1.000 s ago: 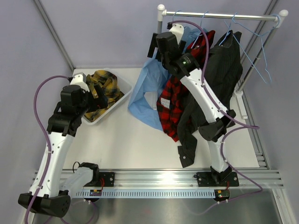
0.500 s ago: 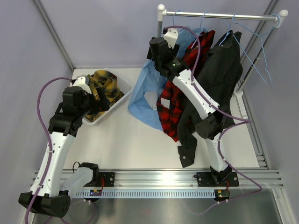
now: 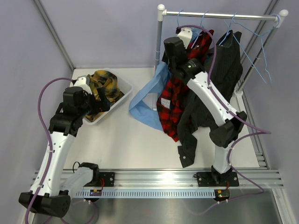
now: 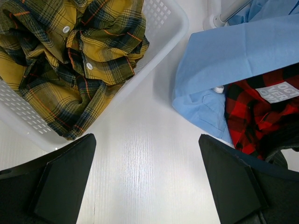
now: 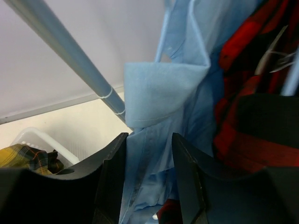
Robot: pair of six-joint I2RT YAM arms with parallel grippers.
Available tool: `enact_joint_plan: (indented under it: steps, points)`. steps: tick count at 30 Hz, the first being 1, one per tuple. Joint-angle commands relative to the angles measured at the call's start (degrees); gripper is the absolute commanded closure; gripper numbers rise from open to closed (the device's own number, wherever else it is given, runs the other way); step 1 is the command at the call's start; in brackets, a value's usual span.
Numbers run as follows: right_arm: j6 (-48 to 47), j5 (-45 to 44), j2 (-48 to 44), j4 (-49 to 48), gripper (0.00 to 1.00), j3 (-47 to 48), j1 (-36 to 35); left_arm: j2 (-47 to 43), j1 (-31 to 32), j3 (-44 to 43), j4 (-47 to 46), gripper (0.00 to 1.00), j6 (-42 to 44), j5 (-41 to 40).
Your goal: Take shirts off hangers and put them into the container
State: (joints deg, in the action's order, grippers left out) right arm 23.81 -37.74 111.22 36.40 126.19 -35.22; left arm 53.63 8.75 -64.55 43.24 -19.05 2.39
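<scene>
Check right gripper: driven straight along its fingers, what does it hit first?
The light blue shirt: its cloth lies between the fingers of the right gripper, its folded collar straight ahead. Nothing shows in front of it, though depth is unclear. The rail pole runs to the left.

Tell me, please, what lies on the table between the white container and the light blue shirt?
Nothing: only bare white table separates the container from the light blue shirt. The left wrist view shows it most clearly.

Left arm (image 3: 58, 140) low, left fingers (image 4: 60, 186) wide apart; right arm (image 3: 210, 100) high, right fingers (image 5: 112, 177) narrowly apart
</scene>
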Motion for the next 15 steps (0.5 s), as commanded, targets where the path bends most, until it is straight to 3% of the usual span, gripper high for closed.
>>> enact_joint_plan:
  steps: [1, 6, 15]
  points:
    - [-1.31, 2.13, -5.65, 0.33, 0.51, -2.43, 1.30, 0.16, -0.05, -0.92, -1.41, 0.01, 0.24, 1.83]
    - [-1.75, 5.30, -7.33, 2.44, 0.57, -4.81, 3.84, 0.34, -0.05, -1.01, -1.41, 0.01, 0.15, 2.00]
    - [-0.52, 11.80, -6.81, 2.98, 0.56, -6.75, 5.69, 0.51, -0.05, -0.92, -1.50, 0.01, 0.15, 2.18]
